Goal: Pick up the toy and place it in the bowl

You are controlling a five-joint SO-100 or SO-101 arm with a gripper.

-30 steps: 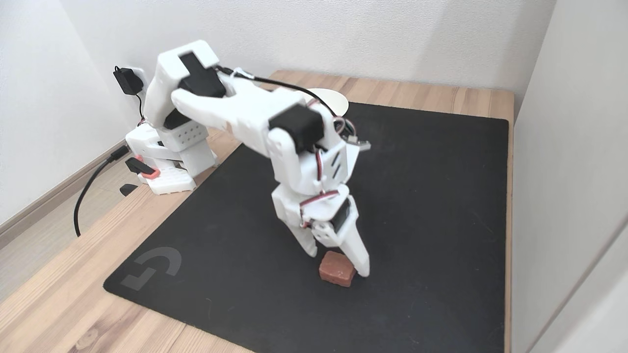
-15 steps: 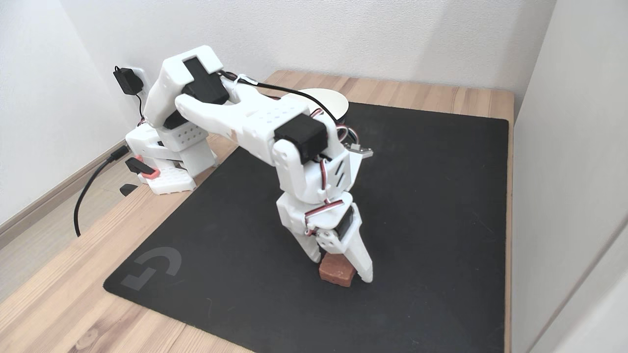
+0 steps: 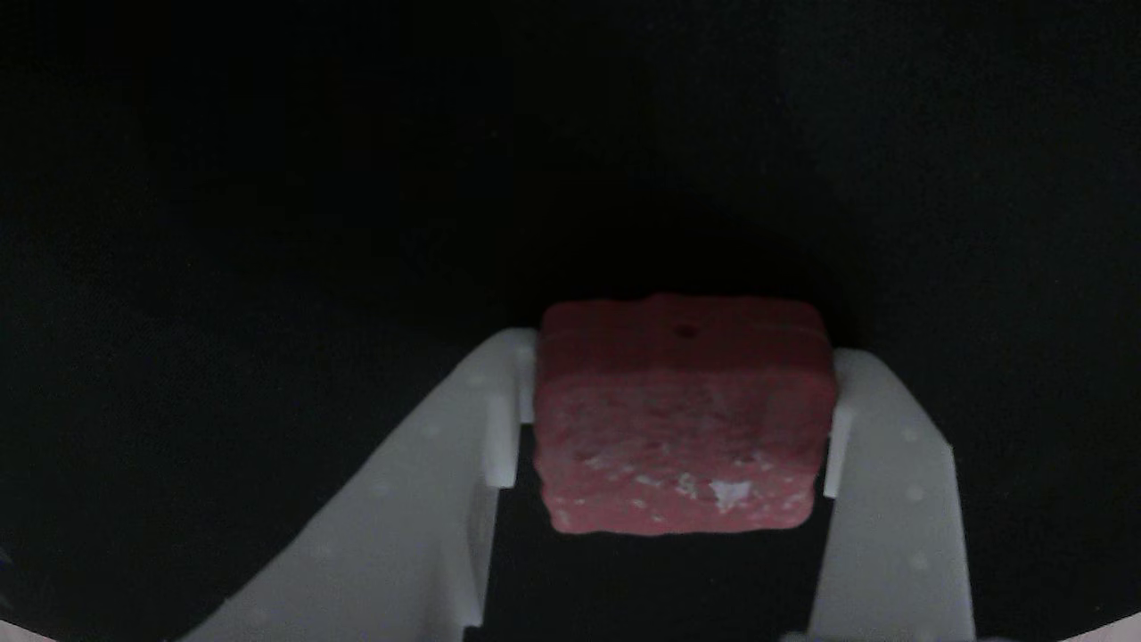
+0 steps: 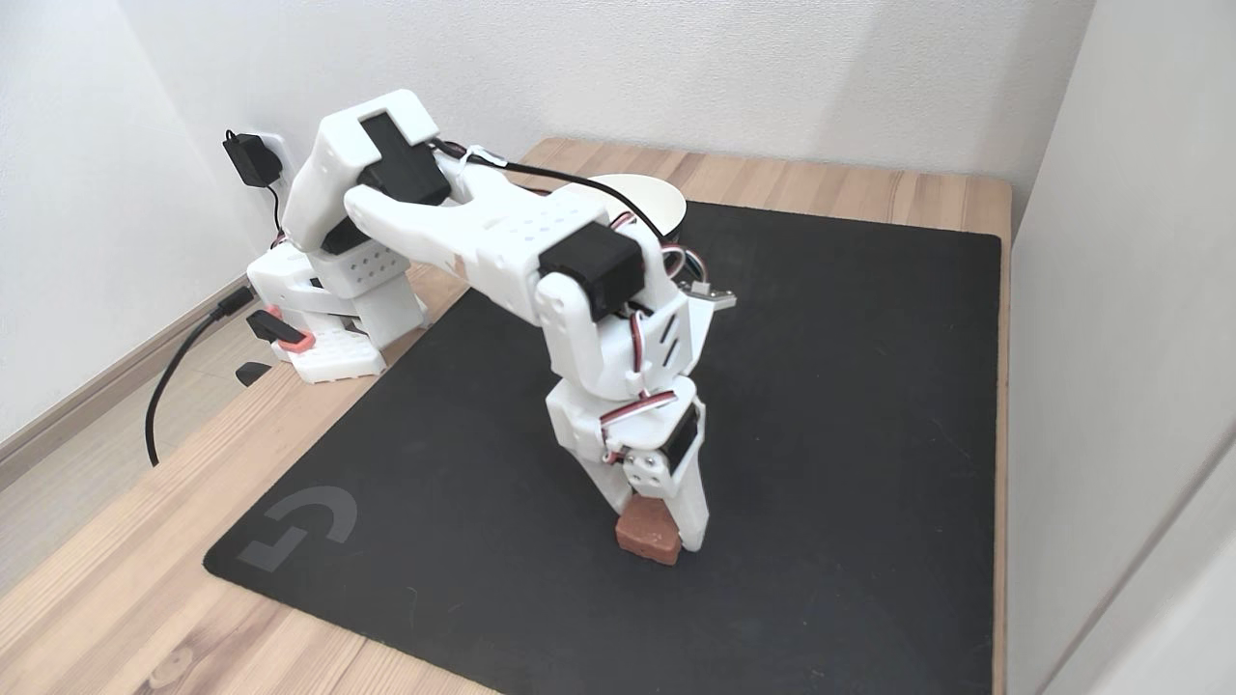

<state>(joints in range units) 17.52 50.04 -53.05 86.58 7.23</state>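
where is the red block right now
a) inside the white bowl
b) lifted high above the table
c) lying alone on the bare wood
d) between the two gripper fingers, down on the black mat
d: in the other view the red block sits with a white finger against each side, and in the fixed view the gripper is down at the black mat, far from the white bowl.
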